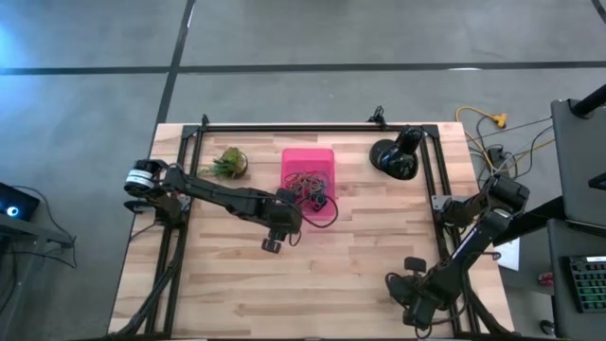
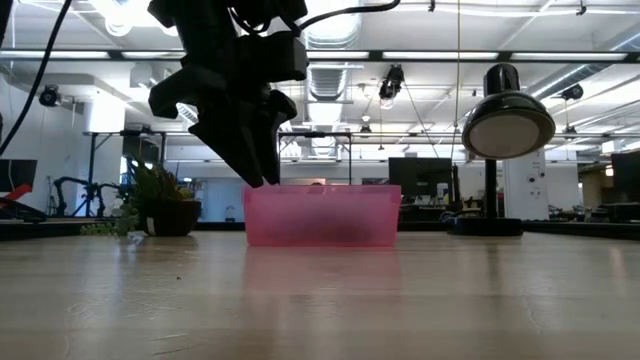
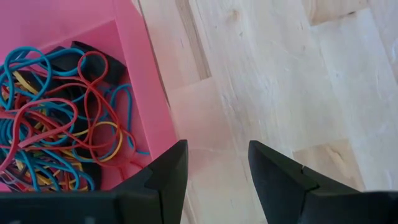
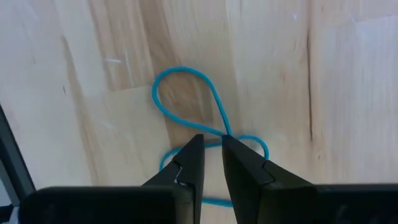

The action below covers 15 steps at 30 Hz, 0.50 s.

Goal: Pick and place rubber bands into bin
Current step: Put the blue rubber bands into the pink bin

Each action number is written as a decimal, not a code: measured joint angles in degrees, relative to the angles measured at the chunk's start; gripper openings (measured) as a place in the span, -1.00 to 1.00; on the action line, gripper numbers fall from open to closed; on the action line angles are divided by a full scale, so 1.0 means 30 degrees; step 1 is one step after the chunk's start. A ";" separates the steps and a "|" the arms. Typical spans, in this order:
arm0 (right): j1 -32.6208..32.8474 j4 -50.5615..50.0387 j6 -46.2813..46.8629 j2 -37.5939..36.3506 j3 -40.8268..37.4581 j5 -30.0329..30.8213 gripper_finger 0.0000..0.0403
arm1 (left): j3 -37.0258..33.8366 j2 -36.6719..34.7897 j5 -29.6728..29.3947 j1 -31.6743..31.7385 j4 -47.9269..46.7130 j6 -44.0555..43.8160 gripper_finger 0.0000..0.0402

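Left gripper (image 3: 214,165) jaws spread beside bin (image 3: 146,81); right gripper (image 4: 212,155) jaws nearly together, just above blue rubber band (image 4: 186,73) on surface (image 4: 311,74).

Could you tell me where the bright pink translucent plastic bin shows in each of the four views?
High view: the bright pink translucent plastic bin lies just above centre, by the left gripper.
Low view: centre, its side wall facing the camera.
Left wrist view: upper left corner, holding the tangled rubber bands.
Right wrist view: not in it.
Shared landmark: the pale wooden table.
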 joint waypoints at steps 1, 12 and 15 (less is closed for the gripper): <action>0.0000 0.0000 -0.0028 -0.0020 0.0000 0.0034 -0.74 | 0.0000 0.0000 0.0000 0.0000 0.0000 0.0000 -0.24; 0.0000 -0.0362 -0.0681 0.0140 -0.0044 0.0837 -0.74 | -0.0007 0.0000 0.0000 0.0000 0.0015 0.0000 -0.24; 0.0000 -0.0361 -0.0797 0.0132 -0.0044 0.0843 -0.74 | -0.0022 0.0000 0.0000 0.0000 0.0015 0.0000 -0.24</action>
